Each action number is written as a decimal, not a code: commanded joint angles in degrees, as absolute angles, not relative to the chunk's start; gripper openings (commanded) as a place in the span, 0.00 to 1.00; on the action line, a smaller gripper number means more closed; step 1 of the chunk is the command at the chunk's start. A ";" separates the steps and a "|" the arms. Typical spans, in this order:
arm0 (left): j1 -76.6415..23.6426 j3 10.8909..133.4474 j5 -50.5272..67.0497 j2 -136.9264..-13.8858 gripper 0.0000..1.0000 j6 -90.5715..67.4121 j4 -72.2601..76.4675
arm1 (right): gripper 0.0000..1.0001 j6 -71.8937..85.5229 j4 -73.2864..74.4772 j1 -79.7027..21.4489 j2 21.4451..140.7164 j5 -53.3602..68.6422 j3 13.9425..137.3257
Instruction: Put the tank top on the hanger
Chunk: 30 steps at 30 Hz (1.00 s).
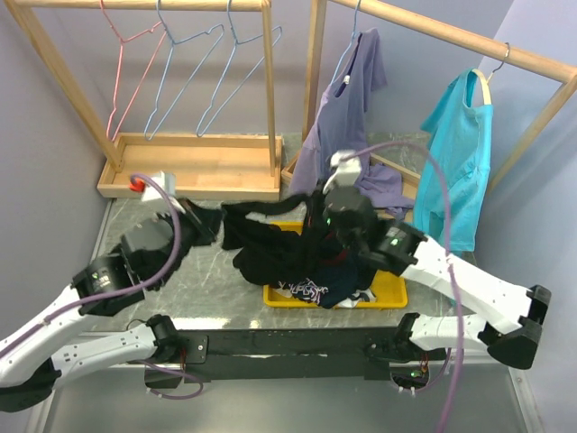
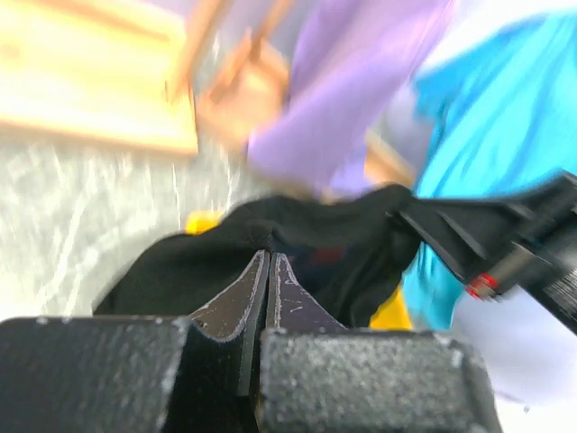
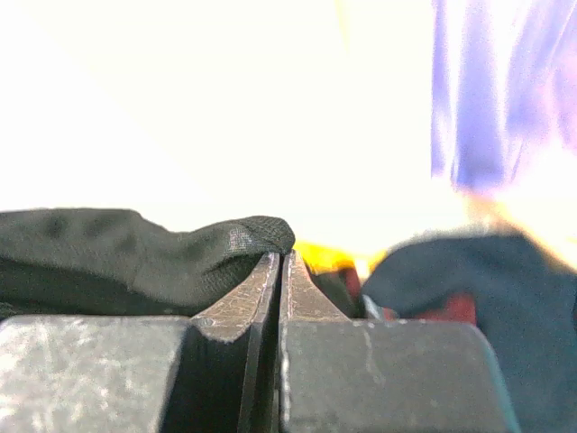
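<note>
The black tank top [image 1: 257, 244] hangs stretched between my two grippers, over the table's left-middle and the left end of the yellow tray [image 1: 389, 290]. My left gripper [image 1: 200, 221] is shut on its left end. In the left wrist view the jaws [image 2: 269, 257] are pressed together with black fabric [image 2: 198, 262] at their tips. My right gripper [image 1: 315, 215] is shut on its right end. In the right wrist view [image 3: 281, 257] a black edge [image 3: 180, 253] is pinched at the tips. A pale blue-grey wire hanger [image 1: 168, 36] hangs on the left wooden rack, apart from the top.
A pink wire hanger [image 1: 110, 36] and a second blue one [image 1: 236, 41] share the left rack [image 1: 189, 167]. The tray holds a dark printed garment [image 1: 311, 290]. A lilac shirt [image 1: 347, 117] and a teal shirt [image 1: 460, 153] hang on the right rack.
</note>
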State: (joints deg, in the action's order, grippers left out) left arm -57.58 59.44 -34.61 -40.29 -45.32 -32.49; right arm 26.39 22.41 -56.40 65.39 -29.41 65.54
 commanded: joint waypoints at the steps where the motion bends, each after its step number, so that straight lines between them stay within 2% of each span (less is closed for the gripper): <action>1: -57.75 69.50 -44.90 -45.07 0.01 -34.73 -24.88 | 0.00 19.80 21.98 -55.72 65.56 -37.26 78.53; 7: -57.66 81.99 -49.83 -51.75 0.01 -15.67 -8.20 | 0.00 11.19 16.71 -53.18 69.43 -39.64 94.62; 11: -57.66 91.72 -48.61 -56.15 0.01 -1.88 2.08 | 0.00 5.46 9.85 -52.30 74.07 -39.29 103.78; 16: -57.66 101.50 -46.93 -61.34 0.01 5.00 4.74 | 0.00 2.99 10.18 -51.51 80.06 -34.37 118.46; 19: -57.66 101.96 -46.58 -61.27 0.01 6.33 4.05 | 0.00 4.39 13.87 -51.59 83.40 -31.47 124.01; 26: -57.66 91.25 -44.83 -55.55 0.01 -2.95 -3.32 | 0.00 8.96 13.53 -51.77 75.43 -28.04 110.14; 29: -57.66 85.27 -42.28 -53.79 0.01 -10.24 -9.28 | 0.00 11.77 14.85 -51.68 68.77 -25.58 100.23; 30: -57.74 83.86 -41.58 -52.74 0.01 -12.55 -10.53 | 0.00 13.17 14.59 -51.59 66.47 -24.88 93.41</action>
